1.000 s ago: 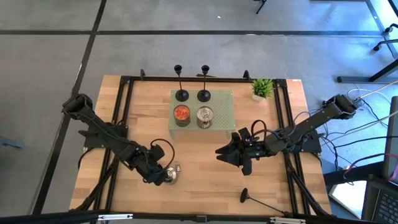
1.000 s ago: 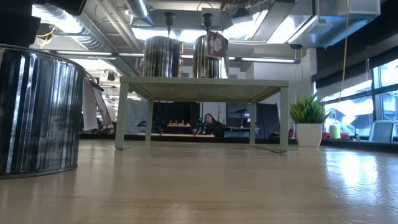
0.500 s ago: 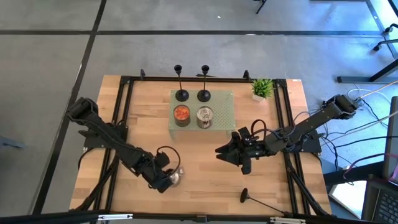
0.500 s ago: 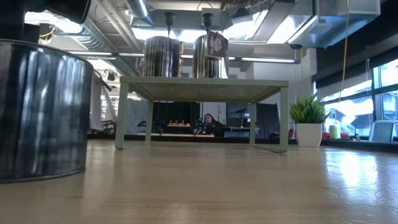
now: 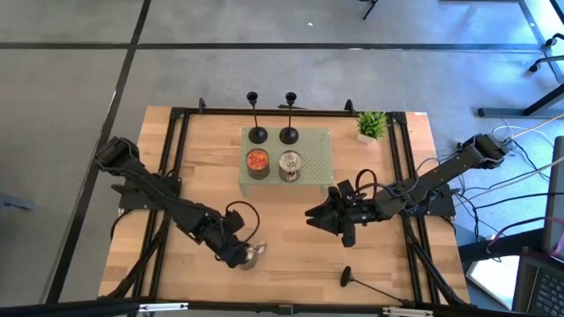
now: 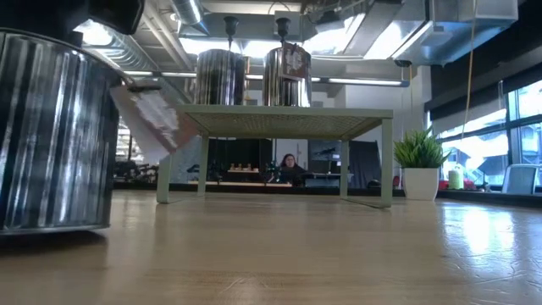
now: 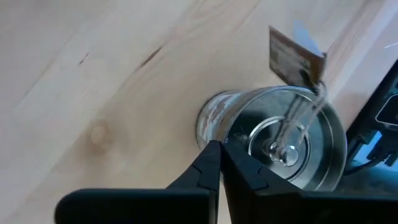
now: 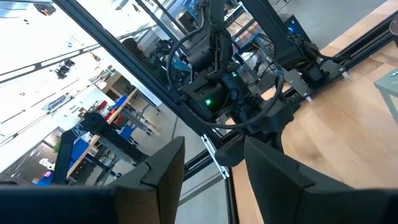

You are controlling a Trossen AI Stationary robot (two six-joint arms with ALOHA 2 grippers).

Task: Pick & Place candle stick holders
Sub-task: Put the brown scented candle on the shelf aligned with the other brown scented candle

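Two black candle stick holders (image 5: 256,132) (image 5: 289,132) stand upright by their round bases on the far part of the green rack (image 5: 319,151). A third (image 5: 349,279) lies on its side near the table's near right edge. My left gripper (image 5: 241,256) points steeply down at a silver tin can (image 5: 256,256) near the table's front left, shut on its rim; the can holds a wick and a paper tag (image 7: 293,53). My right gripper (image 5: 319,218) hovers level over the table's middle, open, with nothing between its fingers (image 8: 165,168). My left gripper pinches the silver can's rim (image 7: 225,142) at the side nearest it. One finger (image 7: 208,163) is outside the wall and one (image 7: 244,171) over the can's inside. The fingers come from above, slanting down. The can (image 6: 51,135) stays upright.
On the rack's near part stand an orange-filled can (image 5: 257,161) and a silver can (image 5: 290,164). A small potted plant (image 5: 371,125) is at the table's far right corner. Black frame rails (image 5: 172,150) run along the table's edges. Bare wood lies between the rack and the near edge.
My left gripper has gone toward the table's near edge and a little toward its right. The silver can has been carried the same way with it, staying upright, and its paper tag now sticks out to one side.
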